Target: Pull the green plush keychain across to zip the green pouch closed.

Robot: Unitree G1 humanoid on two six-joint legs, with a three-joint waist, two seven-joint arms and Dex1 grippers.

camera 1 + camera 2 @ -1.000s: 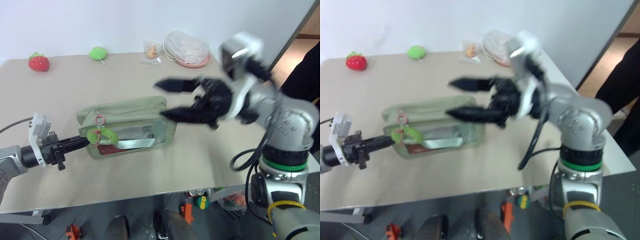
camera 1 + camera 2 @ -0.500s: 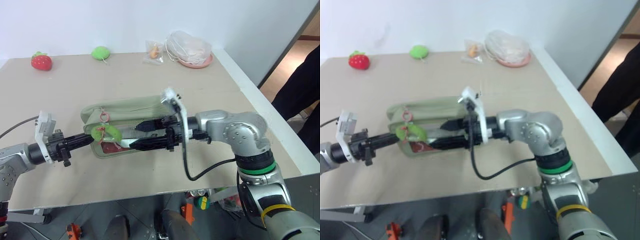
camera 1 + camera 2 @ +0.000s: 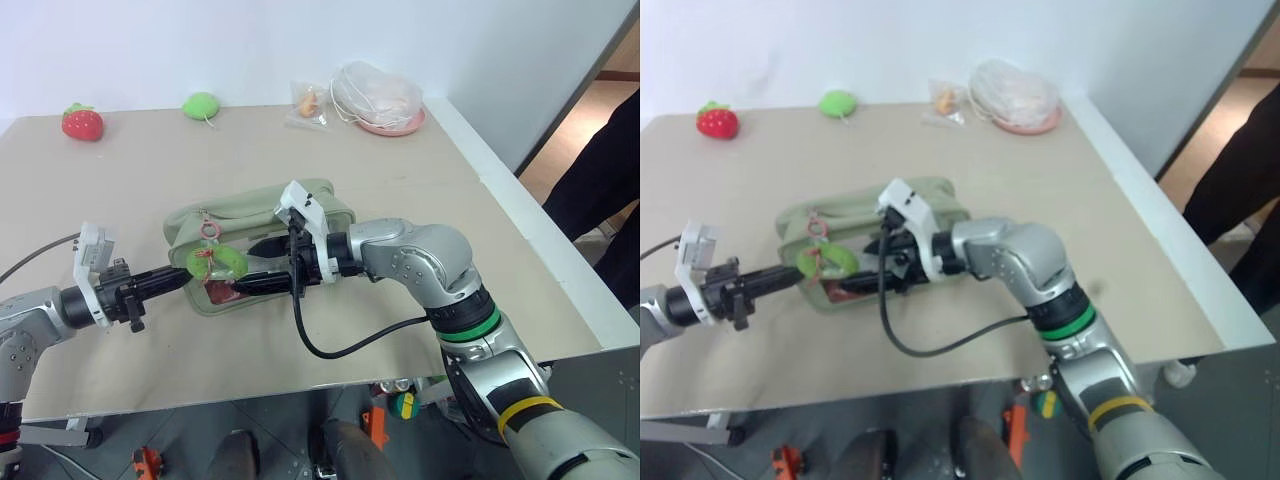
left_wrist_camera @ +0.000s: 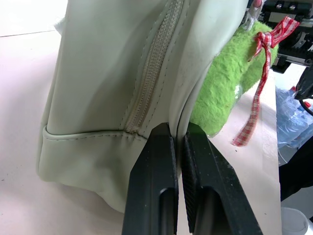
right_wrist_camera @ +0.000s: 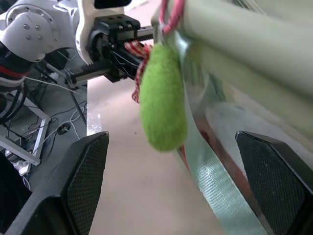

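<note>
The green pouch (image 3: pixel 262 222) lies on the tan table (image 3: pixel 420 200), its zipper on top. The green plush keychain (image 3: pixel 220 263) hangs at the pouch's left end on a pink ring (image 4: pixel 259 93). My left gripper (image 3: pixel 176 279) points level from the left and is shut on the pouch's end seam (image 4: pixel 177 128), right beside the keychain (image 4: pixel 227 85). My right gripper (image 3: pixel 254 266) reaches in from the right along the pouch's front, open. The keychain (image 5: pixel 163 100) hangs just ahead of the gap between its fingers (image 5: pixel 85 176), untouched.
A red strawberry plush (image 3: pixel 82 121) and a rounded green plush (image 3: pixel 202 104) sit at the table's far edge. A small snack bag (image 3: pixel 305 103) and a pink plate under a white bag (image 3: pixel 385 98) stand far right. A person in dark clothing (image 3: pixel 600 170) stands beyond the right edge.
My right arm has swung down and to the left, from above the pouch's right end to its front, bringing the open fingers up to the keychain. The left gripper has kept still.
</note>
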